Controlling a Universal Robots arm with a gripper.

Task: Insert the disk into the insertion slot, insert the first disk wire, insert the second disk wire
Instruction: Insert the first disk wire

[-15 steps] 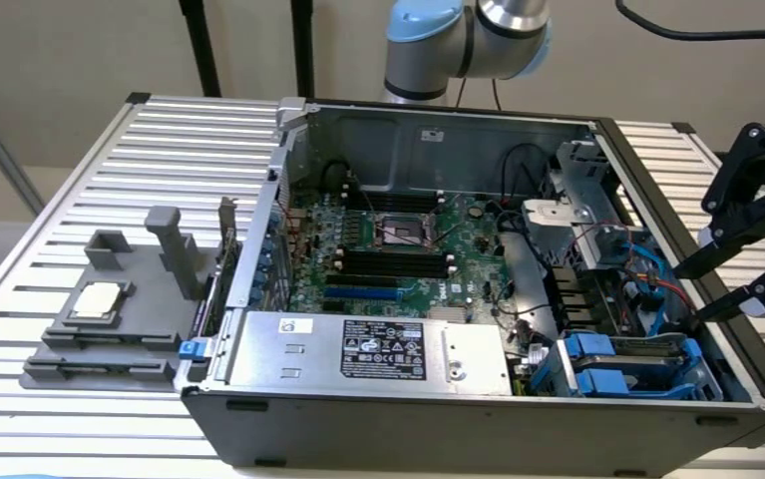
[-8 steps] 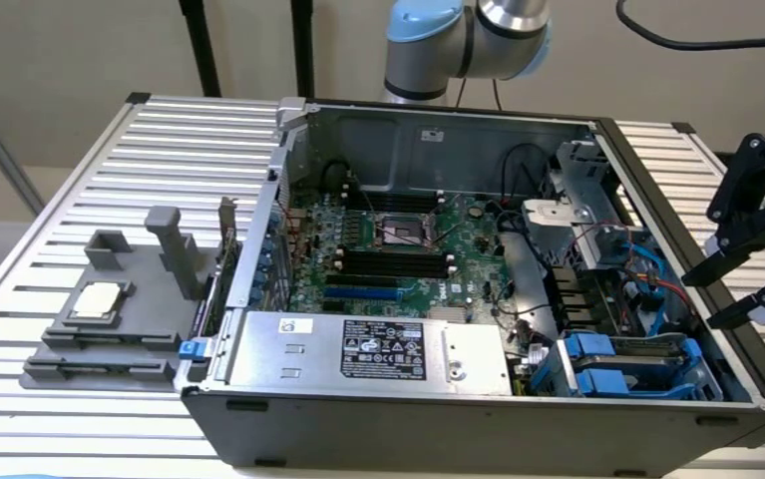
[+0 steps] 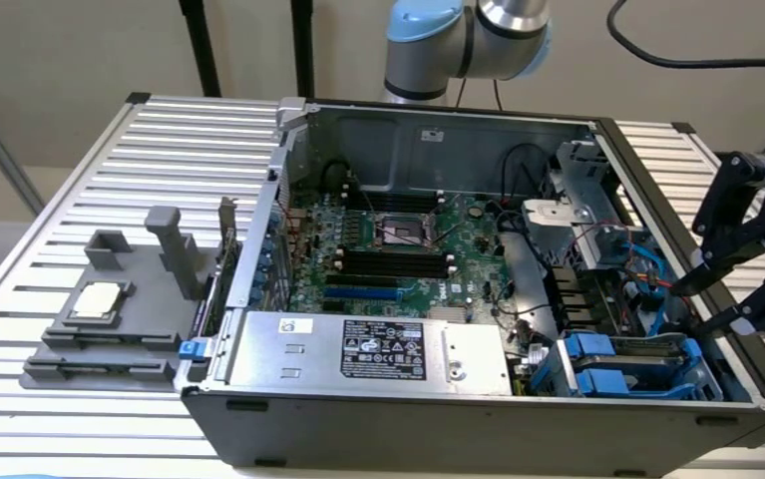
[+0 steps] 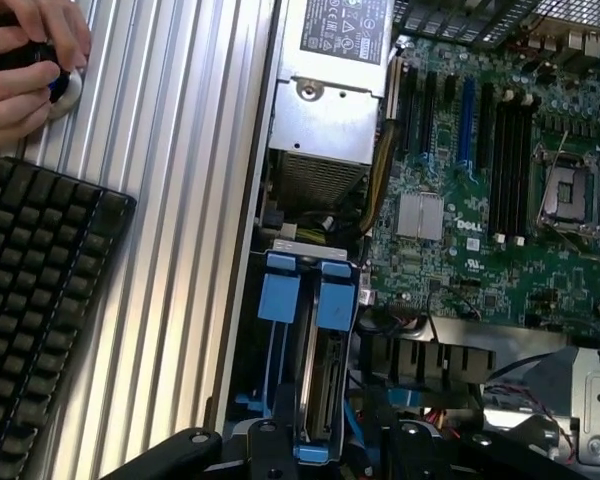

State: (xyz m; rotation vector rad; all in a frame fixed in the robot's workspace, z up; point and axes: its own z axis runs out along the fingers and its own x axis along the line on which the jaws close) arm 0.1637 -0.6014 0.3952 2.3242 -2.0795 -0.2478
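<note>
**One disk in its slot, wires not yet plugged**

One disk looks tucked on its edge in the insertion slot, at the lower right of the exterior view, with blue holders around it. The gripper hangs just above that corner, at the right edge of the frame. Its fingers are apart, and I can see nothing held between them. Blue wires lie close by.

I think the first wire step is in hand. To do it well, the plug should line up straight with the disk's long socket edge and go in gently, without catching other wires.

The computer case also holds a green board in the middle and a silver power box at the lower middle. A grey tray at the left holds a small chip
</note>
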